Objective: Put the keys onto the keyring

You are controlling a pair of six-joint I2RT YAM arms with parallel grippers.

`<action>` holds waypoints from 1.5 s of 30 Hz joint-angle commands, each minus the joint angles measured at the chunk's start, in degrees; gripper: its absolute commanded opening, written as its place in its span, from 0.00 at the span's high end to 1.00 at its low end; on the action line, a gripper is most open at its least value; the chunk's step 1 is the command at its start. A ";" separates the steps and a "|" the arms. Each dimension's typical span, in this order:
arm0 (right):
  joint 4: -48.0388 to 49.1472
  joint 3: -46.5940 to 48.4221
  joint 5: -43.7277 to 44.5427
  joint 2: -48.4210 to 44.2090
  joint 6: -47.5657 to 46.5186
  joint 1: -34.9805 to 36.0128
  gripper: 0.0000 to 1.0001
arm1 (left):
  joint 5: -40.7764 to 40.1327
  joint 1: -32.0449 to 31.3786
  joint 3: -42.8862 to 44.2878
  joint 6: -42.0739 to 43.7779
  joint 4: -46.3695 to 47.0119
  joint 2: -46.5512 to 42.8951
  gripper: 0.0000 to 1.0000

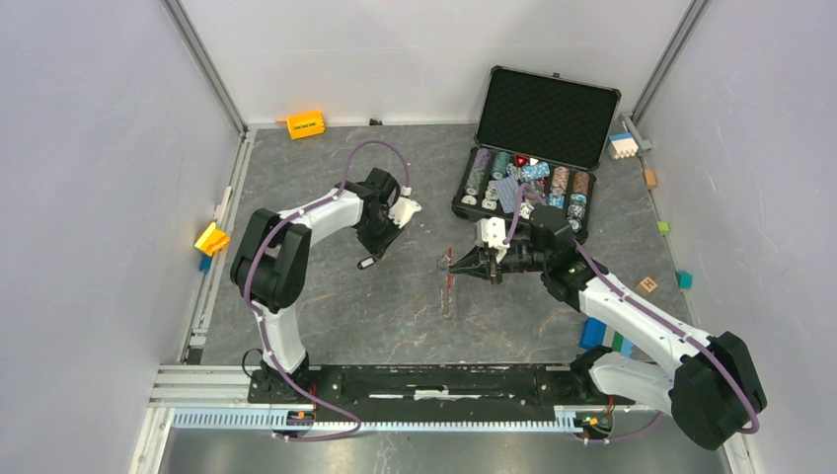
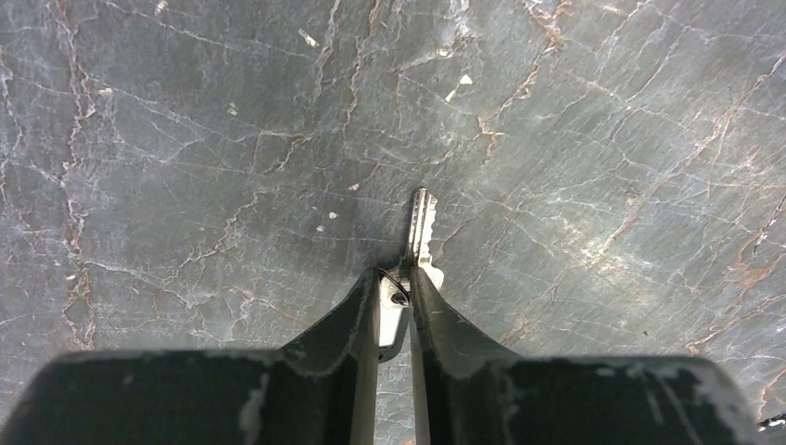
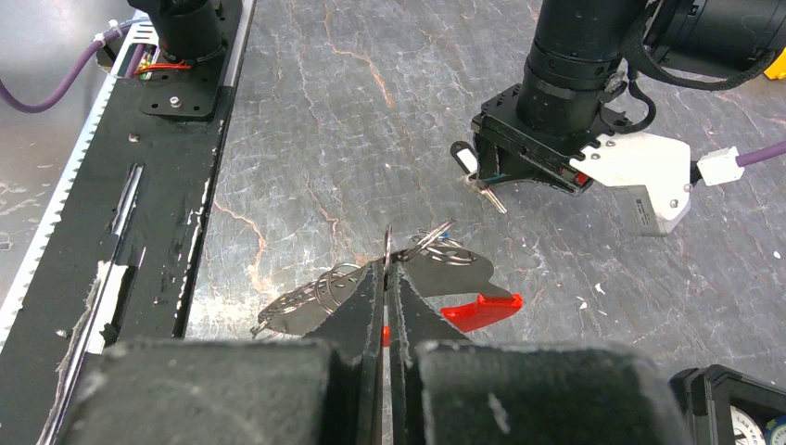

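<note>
My left gripper (image 1: 368, 260) is closing on the head of a small silver key (image 2: 422, 222), whose blade points away from the fingers just above the tabletop. The same key (image 3: 488, 197) shows in the right wrist view under the left gripper (image 3: 475, 174). My right gripper (image 1: 456, 263) is shut on a thin ring of the keyring (image 3: 387, 243). Its wire loops (image 3: 320, 289) hang to the left and its red fob (image 3: 480, 311) to the right. From above the keyring (image 1: 447, 289) hangs below the right fingers. The left gripper points down and the right one to the left, a short gap apart.
An open black case of poker chips (image 1: 528, 188) stands behind the right arm. An orange block (image 1: 305, 123) lies at the back wall and a yellow piece (image 1: 211, 238) at the left edge. Small coloured blocks (image 1: 604, 336) lie along the right side.
</note>
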 commanded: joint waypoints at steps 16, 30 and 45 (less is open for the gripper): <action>2.46 0.02 -1.79 -0.05 1.07 -0.57 1.00 | 0.40 -0.31 0.42 1.40 0.33 -3.15 0.97; 2.59 0.03 -1.84 -0.12 1.16 -0.57 1.00 | 9.93 -1.63 -3.23 5.62 3.03 -10.28 0.98; 2.63 -0.06 -1.86 -0.30 1.20 -1.03 1.00 | 9.45 -8.68 -6.43 11.95 3.32 -8.34 0.95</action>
